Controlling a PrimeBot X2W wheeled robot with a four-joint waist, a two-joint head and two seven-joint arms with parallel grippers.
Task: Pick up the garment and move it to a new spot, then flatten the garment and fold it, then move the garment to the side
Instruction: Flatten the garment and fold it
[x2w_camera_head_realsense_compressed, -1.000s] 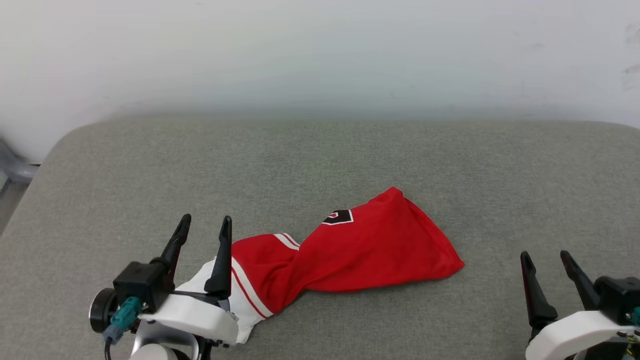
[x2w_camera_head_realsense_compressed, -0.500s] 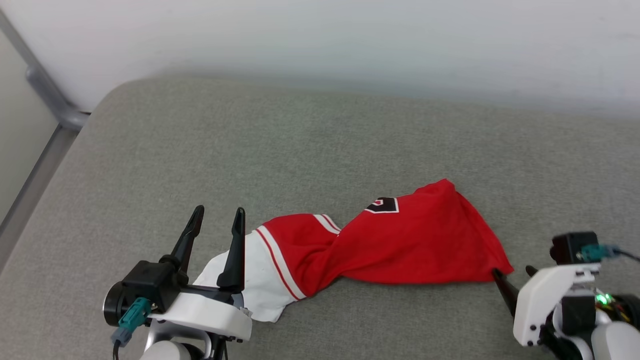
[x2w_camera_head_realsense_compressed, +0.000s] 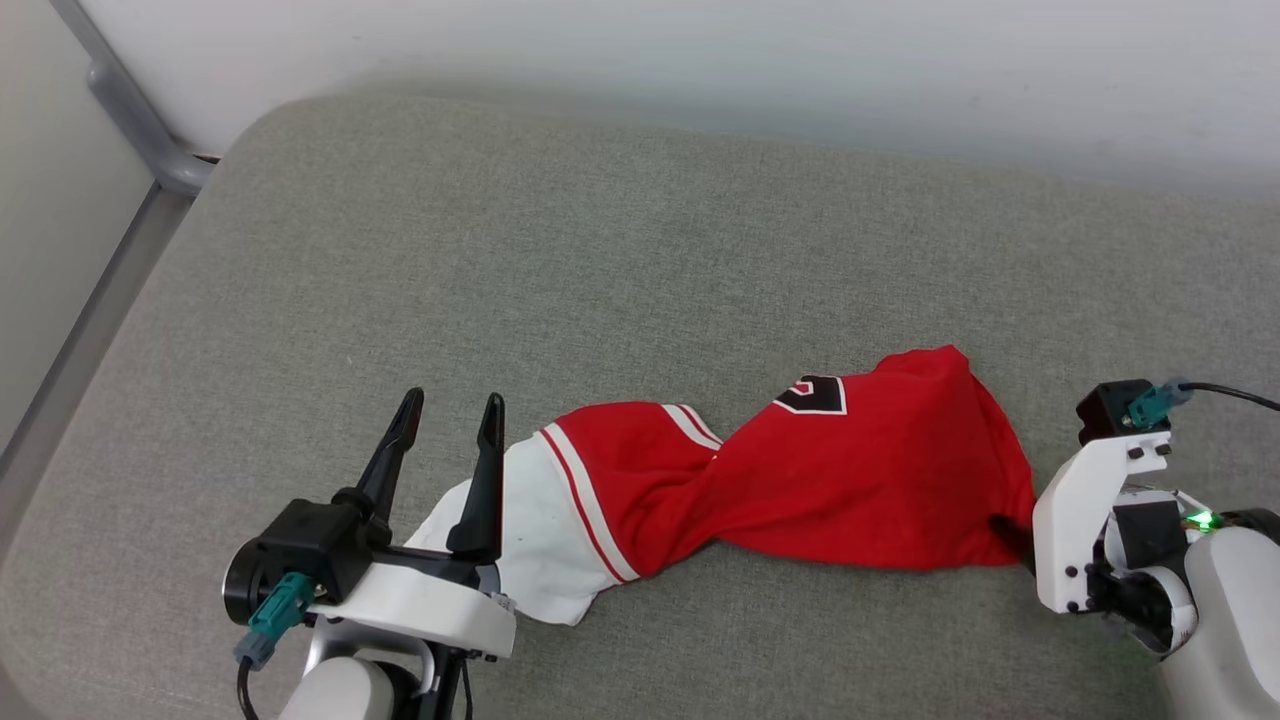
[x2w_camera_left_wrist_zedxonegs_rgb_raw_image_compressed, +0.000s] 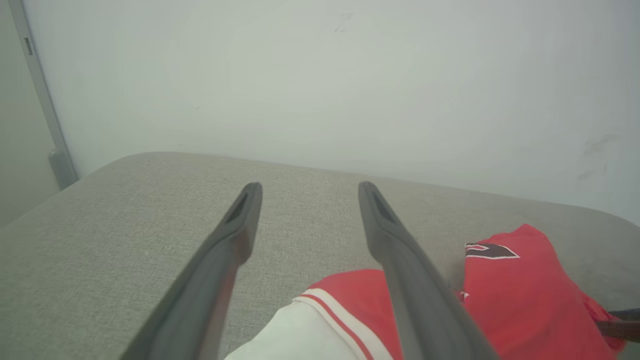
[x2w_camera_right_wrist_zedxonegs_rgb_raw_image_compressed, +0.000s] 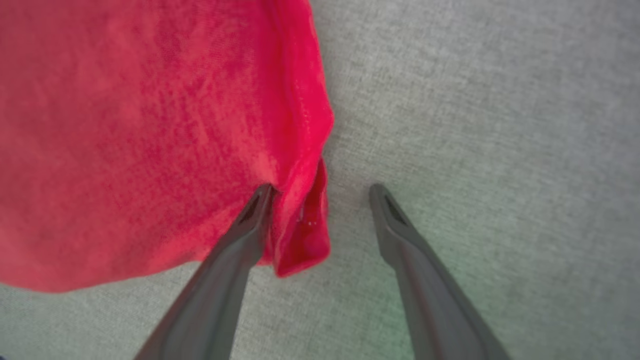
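The garment (x2w_camera_head_realsense_compressed: 800, 480) lies bunched and twisted along the lower middle of the head view, on the grey fabric surface (x2w_camera_head_realsense_compressed: 620, 260). Its white sleeve (x2w_camera_head_realsense_compressed: 530, 530) sits at the lower left and its red body runs toward the lower right.

The left tool (x2w_camera_head_realsense_compressed: 453, 398) hangs over the sleeve end with its fingers spread and nothing between them. In its own wrist view, the sleeve lies low in the frame, under and beside the right-hand finger.

The right tool (x2w_camera_right_wrist_zedxonegs_rgb_raw_image_compressed: 321, 189) is also spread. In its wrist view, the left-hand finger rests against the red cloth at centre frame, and a small folded corner of the hem (x2w_camera_right_wrist_zedxonegs_rgb_raw_image_compressed: 302, 235) lies between the two fingers. The other finger is over bare grey fabric. Nothing is pinched yet.

The step in hand looks like taking hold for the pick-up. To do it well, the right tool should probably stay low, so the outer finger slides along the surface and the fold is caught deep between the fingers, not at the tips. The cloth looks thin and slippery, so a shallow bite may let go during the lift.

The left tool would need to drop onto the sleeve and gather it before either arm rises. The twist at mid-garment suggests an uneven lift would tighten it.
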